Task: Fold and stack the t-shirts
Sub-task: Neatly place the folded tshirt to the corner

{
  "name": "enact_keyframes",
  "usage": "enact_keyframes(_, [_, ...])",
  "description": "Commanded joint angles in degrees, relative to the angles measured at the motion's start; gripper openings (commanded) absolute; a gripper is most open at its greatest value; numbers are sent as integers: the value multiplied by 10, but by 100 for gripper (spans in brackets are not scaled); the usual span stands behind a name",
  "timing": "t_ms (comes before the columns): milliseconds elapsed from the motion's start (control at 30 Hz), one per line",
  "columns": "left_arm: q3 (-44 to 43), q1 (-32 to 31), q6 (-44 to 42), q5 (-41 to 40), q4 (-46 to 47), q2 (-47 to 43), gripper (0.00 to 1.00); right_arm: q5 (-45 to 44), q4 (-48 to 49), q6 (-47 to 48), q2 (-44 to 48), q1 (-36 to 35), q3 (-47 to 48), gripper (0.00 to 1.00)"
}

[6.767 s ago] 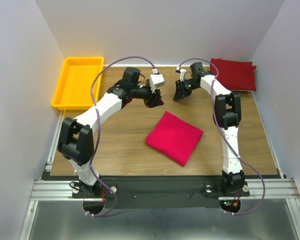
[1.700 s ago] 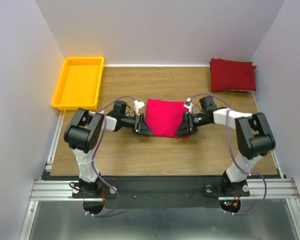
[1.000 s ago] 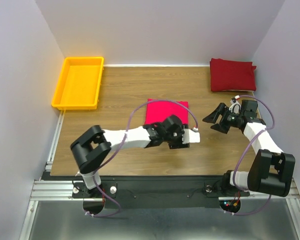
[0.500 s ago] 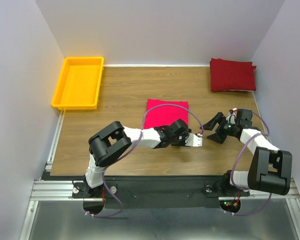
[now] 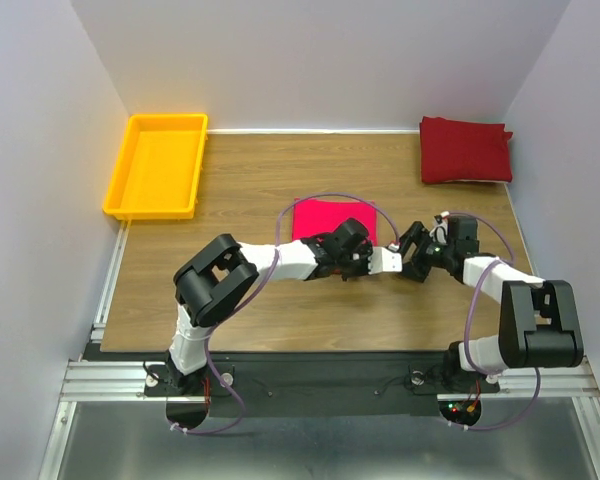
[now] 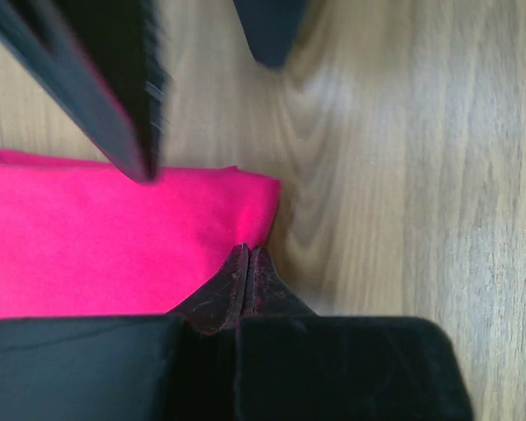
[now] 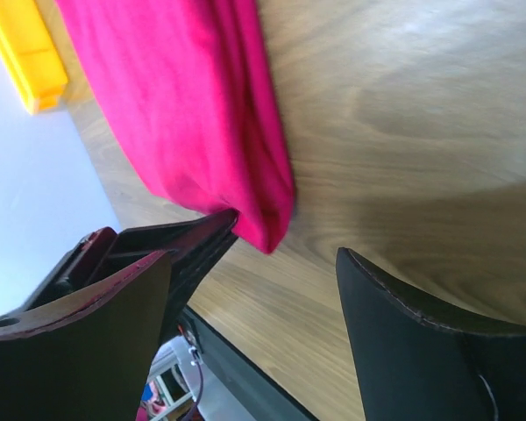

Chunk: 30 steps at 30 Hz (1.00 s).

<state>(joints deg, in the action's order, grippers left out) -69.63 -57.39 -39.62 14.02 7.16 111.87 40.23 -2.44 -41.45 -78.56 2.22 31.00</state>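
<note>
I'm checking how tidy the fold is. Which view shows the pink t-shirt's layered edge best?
Right wrist: the pink t-shirt appears close up, its stacked fold layers and corner clear. Left wrist shows only one flat corner behind shut jaws; top external shows it small, its near edge hidden.

The top camera looks down from high above the pink t-shirt (image 5: 325, 215), taking in the whole counter (image 5: 250, 180). Both wrist cameras crowd close on that shirt's near right corner, the right one looking low across it.
</note>
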Motion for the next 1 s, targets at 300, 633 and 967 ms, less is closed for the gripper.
enact_keyframes(300, [-53, 38, 71, 111, -13, -66, 0, -54, 136, -97, -41, -70, 4, 79])
enact_keyframes(633, [-77, 58, 114, 159, -19, -59, 0, -95, 247, -144, -139, -92, 39, 72])
enact_keyframes(967, [-93, 61, 126, 180, -21, -41, 0, -195, 363, -177, -207, -97, 38, 59])
